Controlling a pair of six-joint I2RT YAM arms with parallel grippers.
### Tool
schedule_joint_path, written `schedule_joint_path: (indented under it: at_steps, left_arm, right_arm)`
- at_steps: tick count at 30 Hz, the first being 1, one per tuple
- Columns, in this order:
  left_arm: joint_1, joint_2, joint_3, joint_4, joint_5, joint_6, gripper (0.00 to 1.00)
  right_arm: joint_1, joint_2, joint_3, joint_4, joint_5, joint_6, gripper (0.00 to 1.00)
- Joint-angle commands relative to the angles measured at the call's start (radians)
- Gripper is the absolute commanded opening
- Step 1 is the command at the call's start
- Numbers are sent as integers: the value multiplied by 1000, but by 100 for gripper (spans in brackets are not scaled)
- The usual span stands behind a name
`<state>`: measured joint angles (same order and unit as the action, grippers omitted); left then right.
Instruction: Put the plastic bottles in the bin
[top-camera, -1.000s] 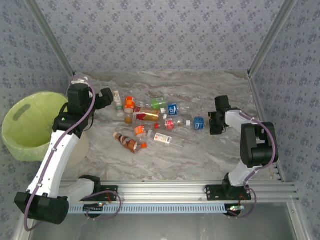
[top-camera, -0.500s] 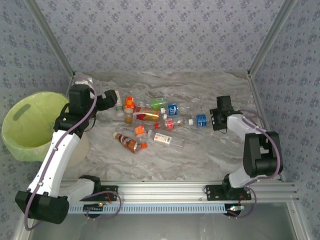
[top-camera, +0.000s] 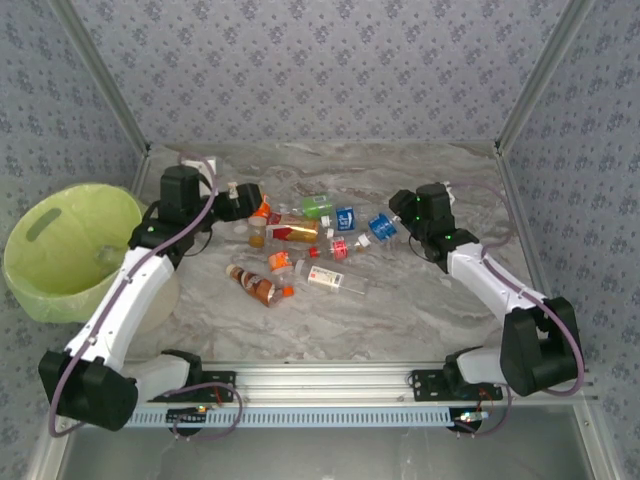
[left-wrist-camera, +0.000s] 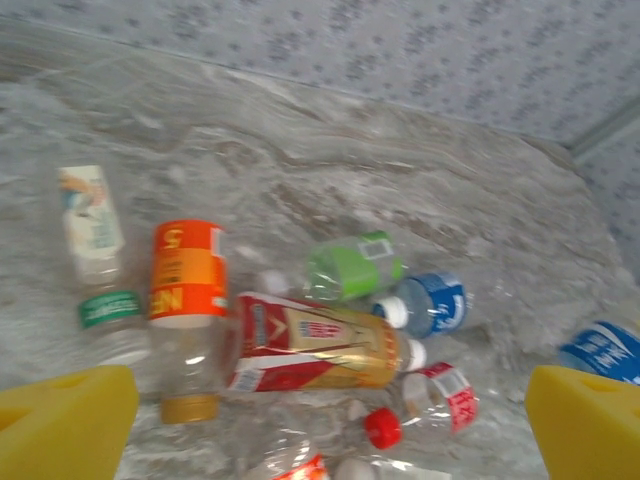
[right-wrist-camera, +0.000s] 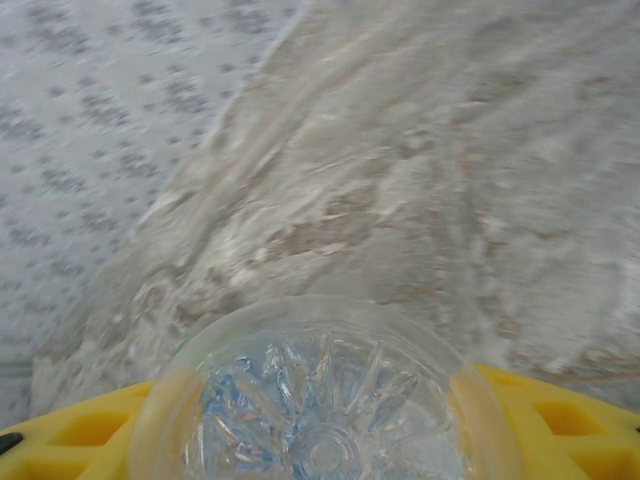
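Both arms swung inward; from above, right claw (top-camera: 393, 222) grips a blue-label bottle (top-camera: 381, 227), other plastic bottles (top-camera: 295, 233) litter the surface (top-camera: 400, 300), bin (top-camera: 60, 275) far left. Left wrist: left claw (left-wrist-camera: 325, 420) gapes over them. Right wrist: we see its base clamped; most work remains.

We've got the bin (top-camera: 50, 270) out at the far left, off the table's (top-camera: 400, 310) edge, beside the left arm. The bottles (top-camera: 292, 233) lie heaped mid-table, well apart from the bin, with one stray bottle (top-camera: 255, 285) nearer us. The left gripper (top-camera: 248, 200) is at the heap's left end and the right gripper (top-camera: 392, 220) at its right end, with the rightmost bottle (top-camera: 380, 227) between its fingers, touching both.
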<state>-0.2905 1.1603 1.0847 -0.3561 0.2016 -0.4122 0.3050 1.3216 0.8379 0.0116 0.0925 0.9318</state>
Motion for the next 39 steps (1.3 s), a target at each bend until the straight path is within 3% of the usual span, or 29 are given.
schedule_joint_path:
  at_steps: [1,6,13,21,26,32,35,39]
  left_arm:
    - [-49,47,2,106,118,1,99]
    - [-154,128,36,130,193,91,100]
    - [-287,218,110,132,289,215,99]
    - [-347,295,143,223,143,248,100]
    - [-348,297,118,277,194,290,99]
    - [-348,265,68,335,247,271,82]
    - [-348,258,61,335,239,265,68]
    - [-348,262,65,321,229,256,59]
  right_arm:
    - [32,-3,49,105,-62,-138,48]
    - [61,32,121,171,-223,-177,48]
    - [116,99,273,121,-387,-239,49]
    - [199,148,401,95,-545,-293,50]
    - [213,158,419,98,-598,-294,50]
    - [217,160,410,96,-608,-294,52]
    - [219,165,405,97,-605,-294,54]
    - [218,165,403,93,-603,-294,59]
